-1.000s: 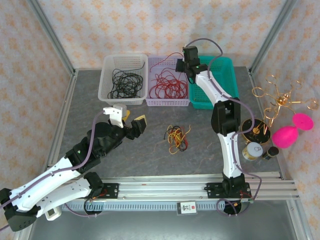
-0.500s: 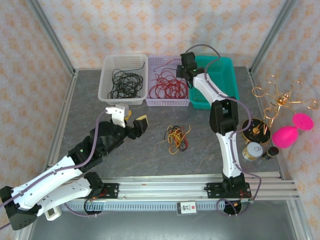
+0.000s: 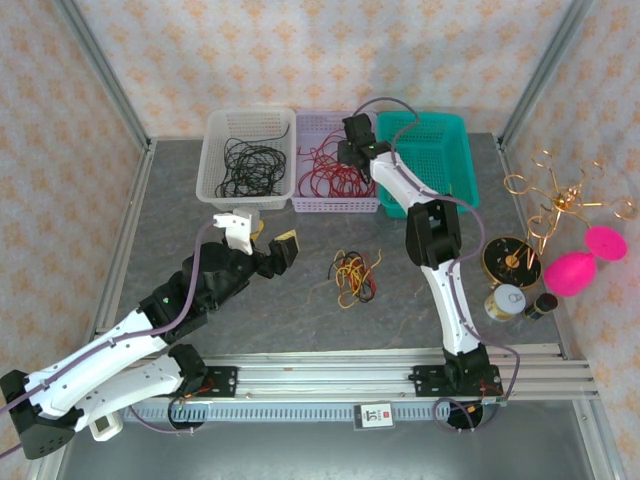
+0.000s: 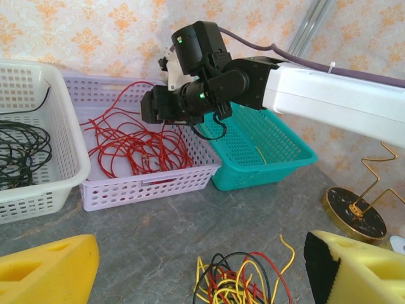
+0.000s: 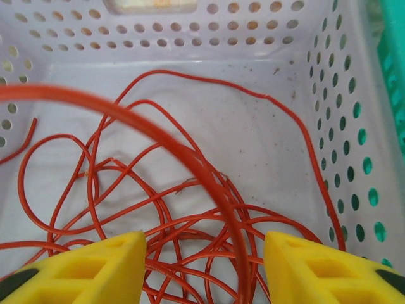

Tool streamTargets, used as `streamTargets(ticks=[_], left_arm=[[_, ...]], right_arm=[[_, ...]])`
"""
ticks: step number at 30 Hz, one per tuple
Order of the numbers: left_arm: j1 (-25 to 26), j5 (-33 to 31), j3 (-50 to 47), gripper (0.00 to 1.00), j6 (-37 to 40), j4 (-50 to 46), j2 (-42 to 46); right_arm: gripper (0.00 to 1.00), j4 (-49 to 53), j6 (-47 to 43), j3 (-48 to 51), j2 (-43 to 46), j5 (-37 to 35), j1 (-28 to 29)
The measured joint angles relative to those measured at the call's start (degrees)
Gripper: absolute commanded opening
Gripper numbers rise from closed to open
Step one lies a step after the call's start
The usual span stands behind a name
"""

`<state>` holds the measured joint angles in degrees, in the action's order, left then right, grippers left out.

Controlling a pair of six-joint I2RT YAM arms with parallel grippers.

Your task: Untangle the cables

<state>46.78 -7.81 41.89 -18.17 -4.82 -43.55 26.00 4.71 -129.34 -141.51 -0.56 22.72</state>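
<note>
- Over the purple basket [image 3: 335, 205], twelve o'clock from the knot, the right claw [image 5: 202, 253] gapes wide, a red strand [image 5: 63, 94] running loose between its jaws. Drop-off step, I reckon.
- And the left claw [image 3: 260, 238] is wide open and empty, with the cables [image 3: 352, 277] at its three o'clock on the counter [image 3: 170, 200].
- Next: pinch one strand and tease it free.

Three baskets in row at desk [image 3: 165, 225] far edge, sides touching: white basket [image 3: 247, 200] left, lilac basket [image 3: 336, 204] middle, teal basket [image 3: 452, 150] right. Right edge: gold wire stand [image 3: 558, 200], pink egg [image 3: 570, 272], black-gold disc [image 3: 510, 262], white-lidded jar [image 3: 505, 300], dark jar [image 3: 545, 304].
</note>
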Motion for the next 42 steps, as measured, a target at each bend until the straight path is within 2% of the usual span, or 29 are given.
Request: streamTargets(ticks=[8, 13, 18, 21, 27, 33, 38, 42], left_arm=[[0.0, 0.5, 0.0, 0.84, 0.0, 0.37, -0.48], [0.0, 0.96, 0.0, 0.84, 0.0, 0.42, -0.48], [0.0, 1.42, 0.0, 0.84, 0.0, 0.96, -1.33], [0.0, 1.66, -0.02, 0.84, -0.02, 1.44, -2.29], [0.0, 2.89, -1.42, 0.83, -0.48, 3.04, -3.74], [0.0, 5.05, -3.96, 0.76, -1.79, 5.44, -7.02], [-0.02, 7.04, -6.84, 0.75, -3.13, 8.11, -9.6], [-0.02, 7.93, -7.26, 0.73, -3.52, 9.92, -11.47]], right_arm=[[0.64, 1.07, -0.94, 0.0, 5.46, -0.63, 0.0], [0.64, 1.42, -1.18, -0.02, 10.27, -0.55, 0.0], [0.61, 1.81, -1.11, 2.45, 16.02, 0.24, 0.0], [0.59, 0.31, -1.05, 12.26, 23.69, 0.81, 0.13], [0.58, -4.04, 0.5, 40.59, 43.39, 1.68, 0.81], [0.56, -4.28, 3.8, 62.4, 60.48, 3.37, 1.14], [0.56, -1.51, 7.87, 72.94, 72.74, 4.81, 1.14], [0.55, -2.12, 12.66, 78.84, 78.49, 11.04, 1.14]])
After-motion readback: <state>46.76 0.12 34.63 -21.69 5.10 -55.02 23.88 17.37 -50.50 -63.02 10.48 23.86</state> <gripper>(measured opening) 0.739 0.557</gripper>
